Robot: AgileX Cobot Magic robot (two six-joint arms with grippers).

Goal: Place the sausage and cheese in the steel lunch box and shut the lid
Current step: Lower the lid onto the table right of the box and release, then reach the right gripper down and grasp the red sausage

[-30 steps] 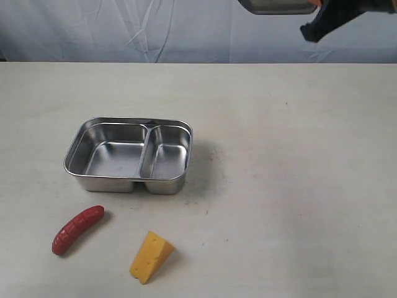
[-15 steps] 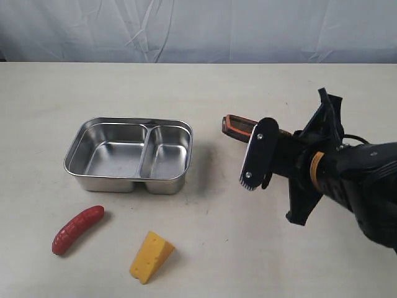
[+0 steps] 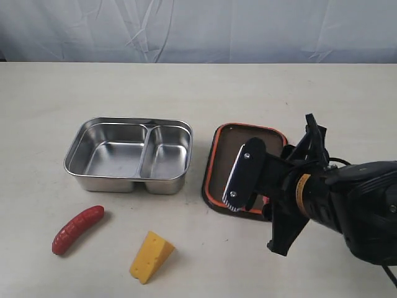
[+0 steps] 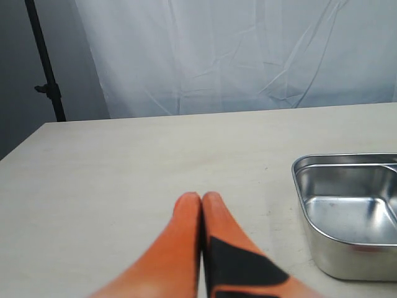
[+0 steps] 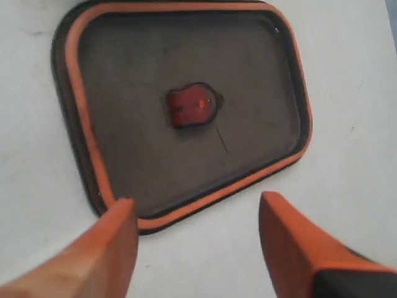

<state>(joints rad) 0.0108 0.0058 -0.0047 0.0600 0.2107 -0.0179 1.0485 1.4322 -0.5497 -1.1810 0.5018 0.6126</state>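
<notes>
Exterior view: the lid (image 3: 226, 155) lies on the bench with its orange seal up, just beside the steel lunch box (image 3: 124, 183) but apart from it, near the bench's middle. The right gripper (image 3: 248, 177) hangs over it with jaws spread wide, holding nothing. The left gripper (image 4: 201, 198) is pinched shut and empty, out of this view. The sausage (image 3: 77, 230) and the cheese (image 3: 152, 256) lie near the bench's front edge, and both compartments are bare.

We judge the lid parked. We should lift the right gripper straight up so neither finger drags the rim, then take the sausage across its middle.
</notes>
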